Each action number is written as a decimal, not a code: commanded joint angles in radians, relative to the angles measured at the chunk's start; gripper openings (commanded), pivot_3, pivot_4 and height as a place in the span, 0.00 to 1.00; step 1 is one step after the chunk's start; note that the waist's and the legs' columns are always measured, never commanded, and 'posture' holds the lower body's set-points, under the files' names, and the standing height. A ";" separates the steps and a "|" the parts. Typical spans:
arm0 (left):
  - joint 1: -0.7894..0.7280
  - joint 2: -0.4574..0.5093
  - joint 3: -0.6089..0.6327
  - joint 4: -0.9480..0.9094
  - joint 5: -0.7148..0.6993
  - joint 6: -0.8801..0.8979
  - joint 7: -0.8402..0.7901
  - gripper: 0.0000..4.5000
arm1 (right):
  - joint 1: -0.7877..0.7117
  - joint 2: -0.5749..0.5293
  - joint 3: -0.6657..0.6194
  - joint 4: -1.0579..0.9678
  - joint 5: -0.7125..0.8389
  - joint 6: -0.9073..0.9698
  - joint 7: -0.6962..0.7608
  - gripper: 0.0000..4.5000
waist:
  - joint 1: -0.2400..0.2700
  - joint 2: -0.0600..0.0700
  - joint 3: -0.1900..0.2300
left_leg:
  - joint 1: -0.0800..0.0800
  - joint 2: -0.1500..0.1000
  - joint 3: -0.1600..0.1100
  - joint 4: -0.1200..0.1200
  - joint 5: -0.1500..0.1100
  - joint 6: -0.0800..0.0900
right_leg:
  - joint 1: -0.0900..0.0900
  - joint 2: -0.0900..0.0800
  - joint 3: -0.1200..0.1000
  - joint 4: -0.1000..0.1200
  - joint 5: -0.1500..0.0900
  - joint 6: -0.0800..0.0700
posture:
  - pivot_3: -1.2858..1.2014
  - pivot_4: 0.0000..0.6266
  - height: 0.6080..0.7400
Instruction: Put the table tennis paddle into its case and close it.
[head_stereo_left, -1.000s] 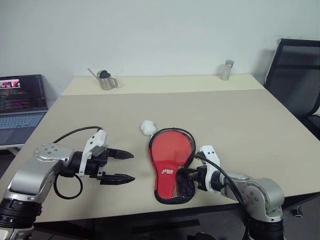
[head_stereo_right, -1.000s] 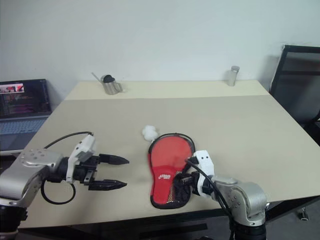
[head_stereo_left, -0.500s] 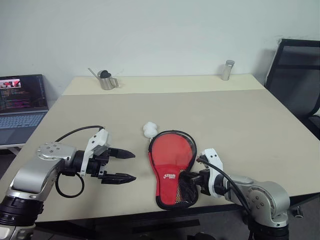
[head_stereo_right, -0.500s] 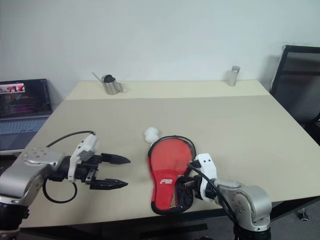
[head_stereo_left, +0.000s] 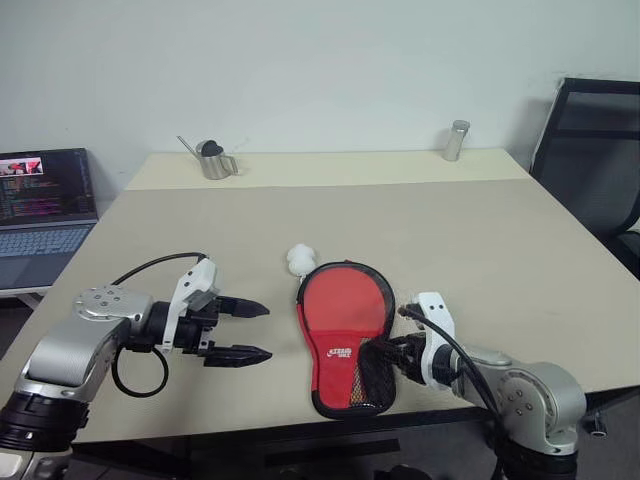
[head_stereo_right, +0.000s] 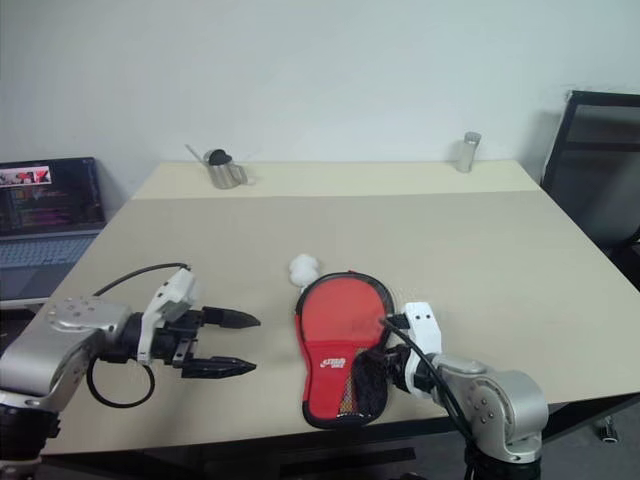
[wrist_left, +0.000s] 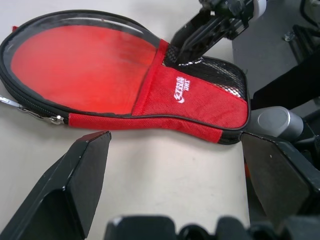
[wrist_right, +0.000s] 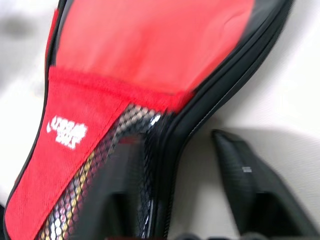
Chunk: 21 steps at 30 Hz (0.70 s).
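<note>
From the head views, the case (head_stereo_left: 345, 335) is lying flat on the desk (head_stereo_left: 480, 230), red side up, with the table tennis paddle (head_stereo_left: 344, 301) sitting inside it; the white pompom (head_stereo_left: 298, 259) is resting just beyond the round end. The left pincer (head_stereo_left: 248, 331) is hovering spread wide, well to the left of the case. The right pincer (head_stereo_right: 375, 366) is sitting at the narrow mesh end; from here I cannot tell how its jaws are standing.

In the left wrist view, the zip rim is closed along the round edge, with the zip pull (wrist_left: 50, 119) lying on the desk.

In the right wrist view, the right pincer's fingers (wrist_right: 250, 175) are standing apart, one on each side of the case's black rim, pinching nothing.

Insertion is looking done; closing is done. The next move is drawing the arms back from the closed case.
</note>
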<state>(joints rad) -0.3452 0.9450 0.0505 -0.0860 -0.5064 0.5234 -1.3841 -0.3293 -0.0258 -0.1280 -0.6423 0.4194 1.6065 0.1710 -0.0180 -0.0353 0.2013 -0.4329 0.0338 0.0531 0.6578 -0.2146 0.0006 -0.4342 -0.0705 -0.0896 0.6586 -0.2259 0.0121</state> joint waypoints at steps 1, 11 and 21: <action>-0.004 -0.013 0.006 -0.013 -0.001 -0.019 0.016 1.00 | -0.024 -0.021 -0.016 -0.093 0.012 0.008 0.003 0.83 | 0.000 0.000 0.000 | 0.000 0.000 0.000 0.000 0.000 0.000 | 0.000 0.000 0.000 0.000 0.000 0.000 | 0.52 0.24 1.00; -0.087 -0.089 0.025 0.092 0.024 -0.022 0.146 1.00 | -0.174 -0.192 0.085 0.032 0.036 -0.258 0.161 0.99 | 0.000 0.000 0.000 | 0.000 0.000 0.000 0.000 0.000 0.000 | -0.001 0.001 -0.001 0.000 0.000 0.000 | 0.52 0.24 1.00; -0.212 -0.198 0.040 0.310 0.158 -0.047 0.465 1.00 | -0.154 -0.235 0.327 0.237 -0.079 -0.626 0.223 0.99 | 0.007 -0.001 0.000 | -0.001 -0.001 0.002 0.000 0.000 0.000 | -0.001 0.001 0.000 0.000 0.001 0.001 | 0.52 0.24 1.00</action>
<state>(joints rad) -0.5163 0.7449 0.0483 0.2193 -0.3597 0.4809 -0.9617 -0.4797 -0.2639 0.1991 -0.3951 0.3480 1.0267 0.3914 -0.0108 -0.0361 0.2011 -0.4337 0.0328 0.0556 0.6580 -0.2145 0.0009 -0.4354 -0.0694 -0.0899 0.6590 -0.2250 0.0135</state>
